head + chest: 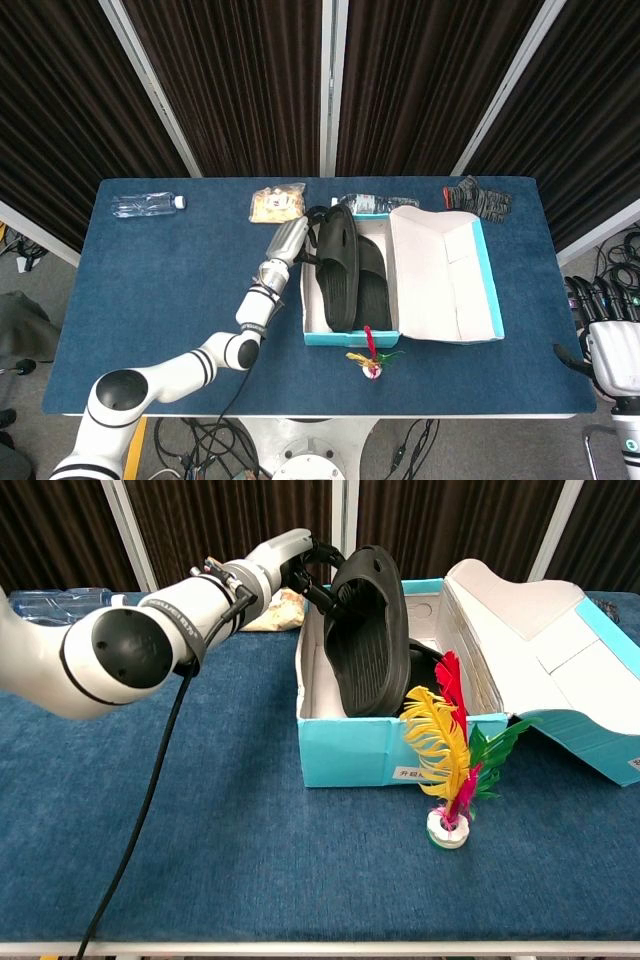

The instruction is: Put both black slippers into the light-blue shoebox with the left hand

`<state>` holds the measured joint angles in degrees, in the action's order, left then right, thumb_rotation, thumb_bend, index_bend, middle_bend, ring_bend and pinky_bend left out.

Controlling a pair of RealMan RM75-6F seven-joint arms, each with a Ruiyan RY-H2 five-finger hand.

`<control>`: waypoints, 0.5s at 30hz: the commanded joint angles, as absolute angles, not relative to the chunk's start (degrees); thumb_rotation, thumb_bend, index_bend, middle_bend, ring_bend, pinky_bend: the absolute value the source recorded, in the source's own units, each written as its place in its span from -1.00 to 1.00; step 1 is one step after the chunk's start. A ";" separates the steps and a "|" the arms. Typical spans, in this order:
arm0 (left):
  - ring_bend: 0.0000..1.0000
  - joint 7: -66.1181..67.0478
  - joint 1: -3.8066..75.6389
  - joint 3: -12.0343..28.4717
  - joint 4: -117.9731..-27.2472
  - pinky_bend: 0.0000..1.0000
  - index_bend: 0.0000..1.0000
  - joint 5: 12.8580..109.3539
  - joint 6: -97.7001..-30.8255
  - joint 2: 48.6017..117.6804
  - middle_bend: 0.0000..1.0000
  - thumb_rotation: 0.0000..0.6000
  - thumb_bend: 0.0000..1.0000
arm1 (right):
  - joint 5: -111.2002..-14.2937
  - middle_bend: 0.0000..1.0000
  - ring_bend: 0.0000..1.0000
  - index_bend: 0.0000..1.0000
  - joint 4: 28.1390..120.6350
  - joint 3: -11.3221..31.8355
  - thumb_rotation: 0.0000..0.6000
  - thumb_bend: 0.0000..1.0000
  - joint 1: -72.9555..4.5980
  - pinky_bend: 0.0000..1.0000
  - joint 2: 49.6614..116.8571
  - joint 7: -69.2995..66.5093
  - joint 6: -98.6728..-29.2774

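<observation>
The light-blue shoebox (pixel 320 338) (pixel 350 755) lies open in the middle of the table, its lid (pixel 440 280) (pixel 530 630) folded out to the right. One black slipper (pixel 375 290) (pixel 425 670) lies inside along the box's right side. A second black slipper (pixel 335 265) (pixel 365 640) leans tilted in the box's left half. My left hand (pixel 312 232) (pixel 318 565) grips that slipper's top end above the box's back left corner. My right hand (pixel 600 330) hangs off the table's right edge, fingers apart and empty.
A feather shuttlecock (pixel 370 360) (pixel 450 770) stands just in front of the box. A snack bag (pixel 277 202) (pixel 280 605) sits behind my left hand, two plastic bottles (pixel 147 205) (pixel 375 203) lie along the back edge, and a dark glove (pixel 478 198) lies at the back right.
</observation>
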<state>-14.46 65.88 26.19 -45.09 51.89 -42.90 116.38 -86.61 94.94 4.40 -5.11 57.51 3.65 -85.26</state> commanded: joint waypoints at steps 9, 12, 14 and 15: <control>-0.43 -16.63 64.54 23.62 -40.44 -0.52 0.08 58.12 -44.01 120.20 -0.02 1.00 -0.96 | -86.79 -0.81 -1.00 -1.00 95.00 4.27 1.00 -0.87 -4.91 -0.90 57.55 3.61 -85.53; -0.43 -15.98 64.19 23.54 -39.94 -0.52 0.08 58.11 -43.37 120.90 -0.02 1.00 -0.96 | -86.91 -0.81 -1.00 -1.00 95.04 4.22 1.00 -0.86 -4.83 -0.90 57.52 3.62 -85.66; -0.43 -15.30 63.96 23.40 -39.73 -0.52 0.08 58.19 -43.12 121.18 -0.02 1.00 -0.96 | -86.97 -0.81 -1.00 -1.00 95.08 4.21 1.00 -0.86 -4.80 -0.90 57.47 3.62 -85.75; -0.43 -14.78 63.87 23.38 -39.67 -0.52 0.08 58.19 -42.92 121.27 -0.02 1.00 -0.96 | -87.00 -0.81 -1.00 -1.00 95.11 4.21 1.00 -0.86 -4.77 -0.90 57.44 3.62 -85.80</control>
<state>-15.22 64.03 23.45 -39.80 58.15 -43.15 121.10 -86.99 95.11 4.21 -4.77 57.44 3.62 -85.80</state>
